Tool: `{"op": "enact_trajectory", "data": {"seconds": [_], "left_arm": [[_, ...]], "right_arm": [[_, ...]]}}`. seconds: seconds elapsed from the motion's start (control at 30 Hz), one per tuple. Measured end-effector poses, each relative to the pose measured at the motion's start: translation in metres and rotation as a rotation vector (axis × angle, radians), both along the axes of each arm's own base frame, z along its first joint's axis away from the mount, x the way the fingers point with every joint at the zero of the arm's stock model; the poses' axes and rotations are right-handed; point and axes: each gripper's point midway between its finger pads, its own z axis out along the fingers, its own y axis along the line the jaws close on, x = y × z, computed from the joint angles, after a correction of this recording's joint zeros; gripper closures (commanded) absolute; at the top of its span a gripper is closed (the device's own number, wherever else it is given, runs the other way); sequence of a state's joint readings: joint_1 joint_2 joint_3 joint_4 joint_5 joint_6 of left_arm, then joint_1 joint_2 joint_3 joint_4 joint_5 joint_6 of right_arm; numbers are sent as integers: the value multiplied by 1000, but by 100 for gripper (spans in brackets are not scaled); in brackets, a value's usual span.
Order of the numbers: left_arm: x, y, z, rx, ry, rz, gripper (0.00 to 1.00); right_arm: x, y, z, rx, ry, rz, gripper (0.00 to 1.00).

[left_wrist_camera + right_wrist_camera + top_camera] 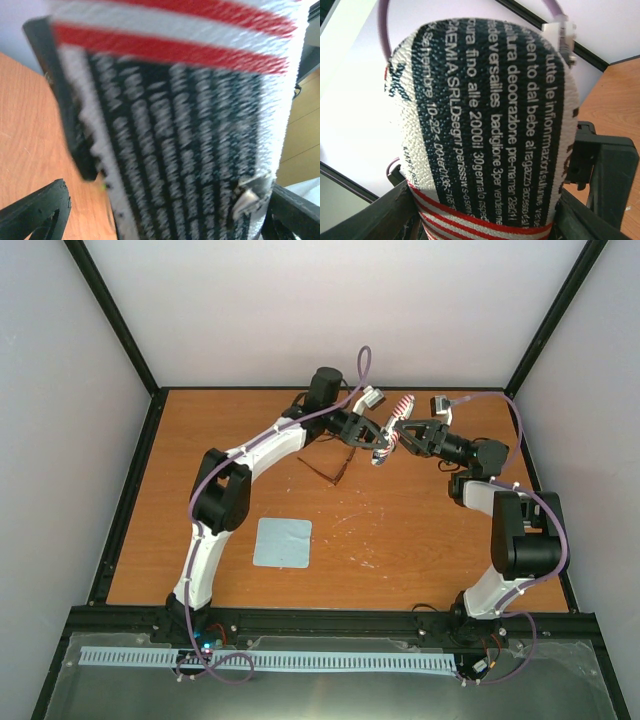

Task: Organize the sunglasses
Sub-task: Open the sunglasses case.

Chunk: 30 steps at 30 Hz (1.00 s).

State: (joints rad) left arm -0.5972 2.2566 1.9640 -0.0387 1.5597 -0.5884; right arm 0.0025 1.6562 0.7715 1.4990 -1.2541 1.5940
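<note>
The sunglasses [336, 468], thin and dark reddish-brown, lie on the wooden table [420, 540] at the back middle, below the left arm's wrist. Just right of them the flag-patterned case [393, 430] hangs in the air between both grippers. My right gripper [402, 436] is shut on the case [490, 110], its fingers [380, 217] pressing the striped end from both sides. My left gripper [372, 443] is open around the case [190, 125]. A gap shows beside the left finger [35, 212] in the left wrist view, where the case is blurred and fills the picture.
A light blue square cloth [283, 542] lies flat on the table, left of centre. Black frame posts [120, 325] and white walls enclose the back and sides. A metal zipper pull [249, 196] hangs at the case's edge.
</note>
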Motion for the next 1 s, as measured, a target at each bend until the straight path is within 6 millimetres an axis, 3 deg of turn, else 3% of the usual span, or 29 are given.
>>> {"op": "enact_trajectory", "data": {"seconds": [0.27,0.47,0.57,0.67,0.77,1.0], "left_arm": [[10,9,-12,16,32,15,0],[26,18,-3,-12,-12,46,1],[44,9,7,-52,-127,104,1],[60,8,8,-38,-236,189,1],[61,11,0,15,-297,241,0],[50,28,-33,186,-329,332,0]], "right_arm": [[1,1,-7,-7,25,15,81],[0,2,-13,-41,10,26,90],[4,1,-15,-98,2,-8,96],[24,-3,5,-210,-63,-104,96],[35,-12,20,-328,-124,-195,96],[24,-18,-17,-454,-17,-200,95]]}}
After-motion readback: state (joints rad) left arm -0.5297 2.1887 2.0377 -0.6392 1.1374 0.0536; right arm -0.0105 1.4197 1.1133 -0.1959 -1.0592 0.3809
